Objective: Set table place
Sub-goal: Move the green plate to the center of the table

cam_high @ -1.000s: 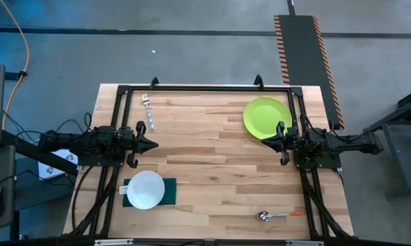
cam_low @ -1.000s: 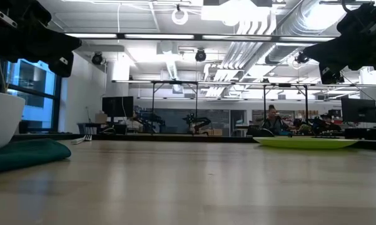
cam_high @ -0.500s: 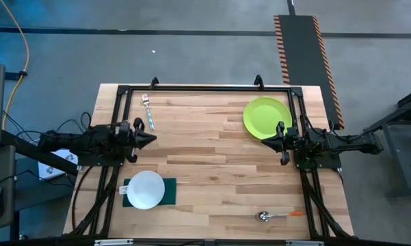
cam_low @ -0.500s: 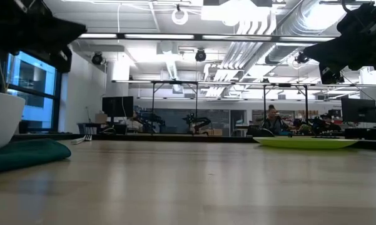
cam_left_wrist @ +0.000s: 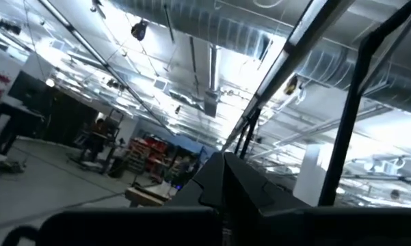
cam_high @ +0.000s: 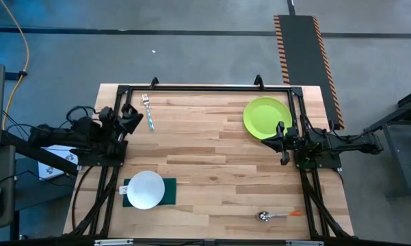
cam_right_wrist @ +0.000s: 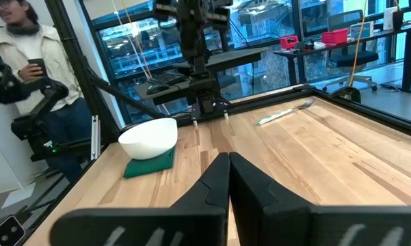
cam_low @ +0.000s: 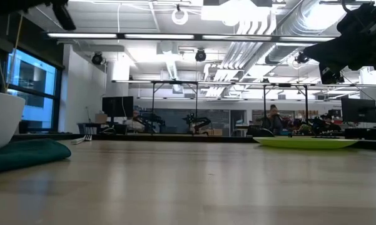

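Wooden table point(cam_high: 219, 171) holds one plate point(cam_high: 267, 117), bowl point(cam_high: 146, 189), fork point(cam_high: 148, 111), spoon point(cam_high: 276, 216); both tools closed, empty.

Table point(cam_high: 219, 171) — pale wood planks — black metal frame.

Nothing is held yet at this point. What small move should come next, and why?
Probably open the left gripper and lower it toward the fork. It is shut and empty, raised near the table's far left corner, with the fork close beside it. The right gripper waits shut by the plate.
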`<state>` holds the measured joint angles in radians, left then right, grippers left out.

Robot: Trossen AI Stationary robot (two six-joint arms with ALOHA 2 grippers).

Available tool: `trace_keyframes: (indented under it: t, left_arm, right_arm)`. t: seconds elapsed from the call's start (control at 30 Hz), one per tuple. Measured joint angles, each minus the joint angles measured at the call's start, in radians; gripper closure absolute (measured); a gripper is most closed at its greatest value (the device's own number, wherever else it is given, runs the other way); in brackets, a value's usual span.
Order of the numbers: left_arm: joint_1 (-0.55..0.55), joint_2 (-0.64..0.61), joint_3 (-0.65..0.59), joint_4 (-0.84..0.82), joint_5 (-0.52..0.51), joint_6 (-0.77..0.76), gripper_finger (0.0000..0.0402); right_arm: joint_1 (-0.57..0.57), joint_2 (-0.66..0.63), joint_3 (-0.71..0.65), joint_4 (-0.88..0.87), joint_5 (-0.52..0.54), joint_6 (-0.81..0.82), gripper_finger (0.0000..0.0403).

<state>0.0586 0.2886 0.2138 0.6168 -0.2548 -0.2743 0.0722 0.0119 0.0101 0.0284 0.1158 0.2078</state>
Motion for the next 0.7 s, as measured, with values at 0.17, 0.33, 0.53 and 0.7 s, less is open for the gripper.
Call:
trace_keyframes:
  t: [0.17,0.33,0.53,0.7]
  left_arm:
    - [0.000,0.127,0.213,-0.180,0.032,0.031,0.0401]
    - [0.000,0.194,0.426,-0.516,0.060,0.010,0.0402]
    - [0.000,0.203,0.495,-0.611,0.085,0.008,0.0402]
    - [0.000,0.217,0.494,-0.644,0.114,0.000,0.0402]
  right_arm:
    - [0.000,0.000,0.000,0.000,0.000,0.000,0.0402]
    - [0.000,0.000,0.000,0.000,0.001,0.000,0.0402]
    - [0.000,0.000,0.000,0.000,0.004,0.000,0.0402]
    - [0.000,0.000,0.000,0.000,0.003,0.000,0.0402]
